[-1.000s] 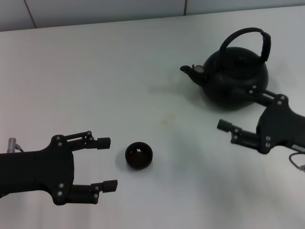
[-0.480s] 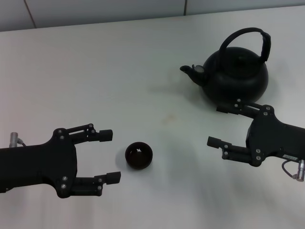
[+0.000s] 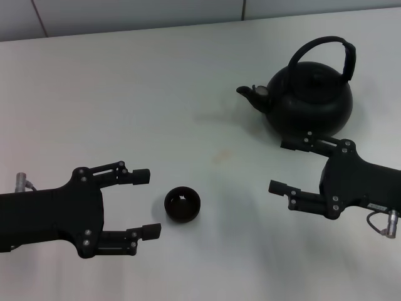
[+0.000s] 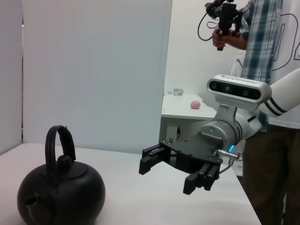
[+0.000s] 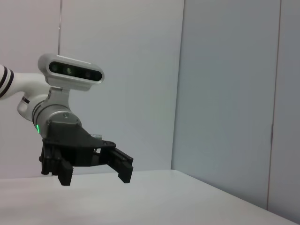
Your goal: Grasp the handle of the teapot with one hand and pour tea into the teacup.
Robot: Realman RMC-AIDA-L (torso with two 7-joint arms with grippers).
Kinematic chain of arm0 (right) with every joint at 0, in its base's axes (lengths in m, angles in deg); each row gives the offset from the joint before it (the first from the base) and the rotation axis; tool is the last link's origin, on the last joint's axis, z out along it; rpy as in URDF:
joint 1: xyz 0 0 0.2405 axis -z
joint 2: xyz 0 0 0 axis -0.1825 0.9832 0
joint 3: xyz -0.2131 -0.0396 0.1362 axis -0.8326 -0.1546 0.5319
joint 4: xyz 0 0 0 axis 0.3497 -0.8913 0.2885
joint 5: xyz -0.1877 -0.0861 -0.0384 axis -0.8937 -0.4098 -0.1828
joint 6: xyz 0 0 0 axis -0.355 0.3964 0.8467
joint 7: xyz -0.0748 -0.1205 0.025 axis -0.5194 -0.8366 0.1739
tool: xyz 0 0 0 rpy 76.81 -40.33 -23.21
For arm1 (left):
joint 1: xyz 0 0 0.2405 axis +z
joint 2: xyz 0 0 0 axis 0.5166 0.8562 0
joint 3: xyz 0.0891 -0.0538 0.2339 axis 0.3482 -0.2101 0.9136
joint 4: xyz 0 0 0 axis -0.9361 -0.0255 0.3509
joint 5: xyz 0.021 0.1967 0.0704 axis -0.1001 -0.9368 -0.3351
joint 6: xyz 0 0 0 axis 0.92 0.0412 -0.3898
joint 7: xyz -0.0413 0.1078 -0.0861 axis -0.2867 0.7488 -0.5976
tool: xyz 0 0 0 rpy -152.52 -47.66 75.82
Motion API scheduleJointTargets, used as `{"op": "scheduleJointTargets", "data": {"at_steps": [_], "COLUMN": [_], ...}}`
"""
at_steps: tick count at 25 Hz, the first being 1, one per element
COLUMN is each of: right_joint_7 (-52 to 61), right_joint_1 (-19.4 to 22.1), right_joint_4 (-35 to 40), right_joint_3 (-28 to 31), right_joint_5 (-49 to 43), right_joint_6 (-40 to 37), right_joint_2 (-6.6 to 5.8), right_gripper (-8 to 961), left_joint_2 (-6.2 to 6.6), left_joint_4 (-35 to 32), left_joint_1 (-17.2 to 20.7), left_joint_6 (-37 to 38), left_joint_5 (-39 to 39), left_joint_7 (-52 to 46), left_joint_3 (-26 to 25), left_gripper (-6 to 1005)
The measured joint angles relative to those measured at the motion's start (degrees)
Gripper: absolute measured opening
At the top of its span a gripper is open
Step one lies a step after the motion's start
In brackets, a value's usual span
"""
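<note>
Now, left gripper [image 3: 146,205] has fingers apart beside the teacup [image 3: 182,204], not touching. Teapot [image 3: 308,103] sits far right; probably heavy, stiff, so take the handle [image 3: 326,49] at top. Right gripper [image 3: 281,166] near it, fingers apart.

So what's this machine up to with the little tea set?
Nothing is being held yet. The left pincer hovers open beside the small teacup, which sits on the white table. The right pincer is open too, just in front of the teapot, not touching it. The teapot stands upright, its arched handle free. No tea has been poured.
</note>
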Motion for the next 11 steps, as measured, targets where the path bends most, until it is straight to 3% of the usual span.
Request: {"op": "scheduleJointTargets", "data": {"at_steps": [11], "right_joint_7": [1.6], "right_joint_1": [-0.42], "right_joint_4": [0.41], "right_joint_3": [-0.03], "right_joint_5": [-0.04], "right_joint_6": [0.69], "right_joint_2": [-0.13], "right_gripper": [741], "left_joint_2": [-0.07], "left_joint_4": [0.14], "left_joint_1": [-0.03], "left_joint_6": [0.0], "left_joint_5": [0.24], "left_joint_7": [-0.1], "left_joint_3": [0.0], "left_gripper": [832]}}
